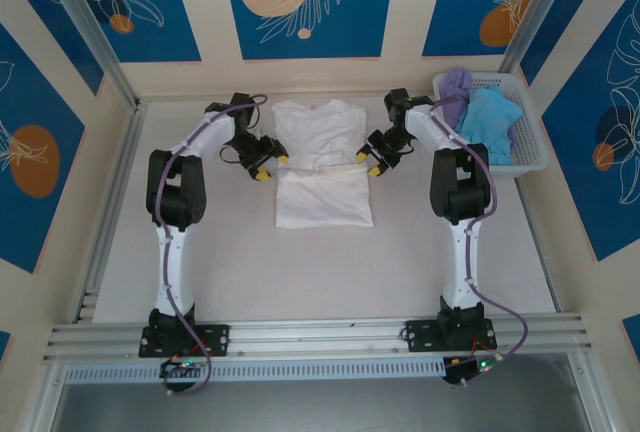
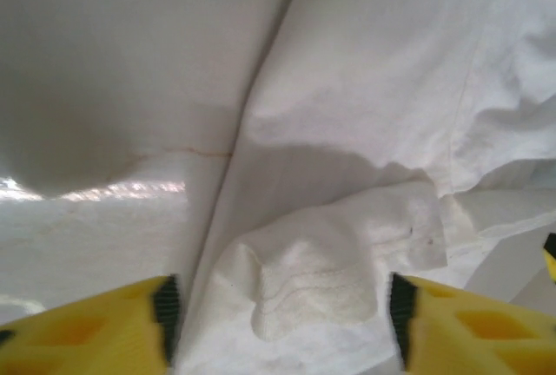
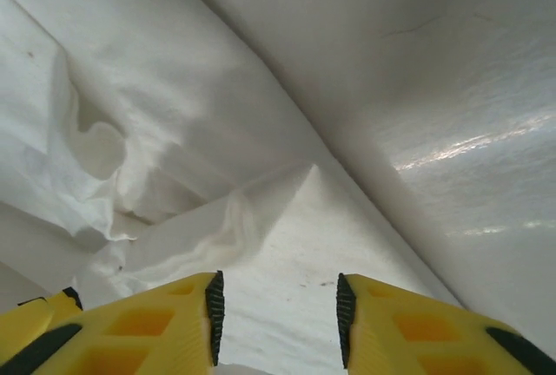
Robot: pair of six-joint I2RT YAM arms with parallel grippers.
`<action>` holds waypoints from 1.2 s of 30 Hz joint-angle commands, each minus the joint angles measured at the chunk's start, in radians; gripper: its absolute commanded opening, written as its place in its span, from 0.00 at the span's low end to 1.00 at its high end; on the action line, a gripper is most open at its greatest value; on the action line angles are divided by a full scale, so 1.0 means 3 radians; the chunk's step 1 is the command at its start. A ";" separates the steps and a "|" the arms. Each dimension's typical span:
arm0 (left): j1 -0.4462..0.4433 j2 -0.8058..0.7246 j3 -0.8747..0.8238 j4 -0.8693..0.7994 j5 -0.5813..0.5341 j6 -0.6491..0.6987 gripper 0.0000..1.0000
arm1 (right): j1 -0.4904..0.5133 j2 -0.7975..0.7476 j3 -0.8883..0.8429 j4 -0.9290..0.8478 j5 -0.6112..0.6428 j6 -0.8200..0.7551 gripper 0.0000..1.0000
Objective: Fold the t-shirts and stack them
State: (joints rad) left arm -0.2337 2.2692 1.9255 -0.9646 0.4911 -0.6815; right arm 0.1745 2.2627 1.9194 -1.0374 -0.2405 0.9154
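Observation:
A white t-shirt (image 1: 320,132) lies flat mid-table with its lower part folded up over itself. My left gripper (image 1: 272,168) hovers at the shirt's left edge and my right gripper (image 1: 368,163) at its right edge, both at the fold line. In the left wrist view the left gripper (image 2: 278,310) is open, and a stitched hem corner of the white t-shirt (image 2: 321,279) lies loose between the fingers. The right gripper (image 3: 276,314) is open over a folded corner of the white t-shirt (image 3: 295,245). A light blue t-shirt (image 1: 490,122) and a lavender t-shirt (image 1: 455,87) sit crumpled in the basket.
The white lattice basket (image 1: 535,132) stands at the table's back right, just right of the right arm. Bare white table (image 1: 320,272) spreads in front of the shirt and to its left. Frame rails and walls border the table.

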 commanded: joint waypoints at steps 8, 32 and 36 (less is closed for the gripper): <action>-0.0339 -0.1057 -0.0654 0.0046 -0.0508 0.0257 0.49 | 0.0079 -0.1475 -0.1631 0.0840 -0.0259 0.0035 0.37; -0.1042 -0.1216 -0.2710 0.0788 -0.0656 0.0523 0.36 | 0.0930 -0.1419 -0.3192 0.1606 -0.0047 0.0139 0.14; -0.1042 -0.1405 -0.3021 0.0801 -0.0621 0.0561 0.36 | 0.1103 -0.1605 -0.3550 0.1741 -0.0041 0.0270 0.13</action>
State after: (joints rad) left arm -0.5480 1.8309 1.1114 -0.6773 0.3500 -0.5392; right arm 0.4667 1.7786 0.9493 -0.4786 -0.3046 0.9611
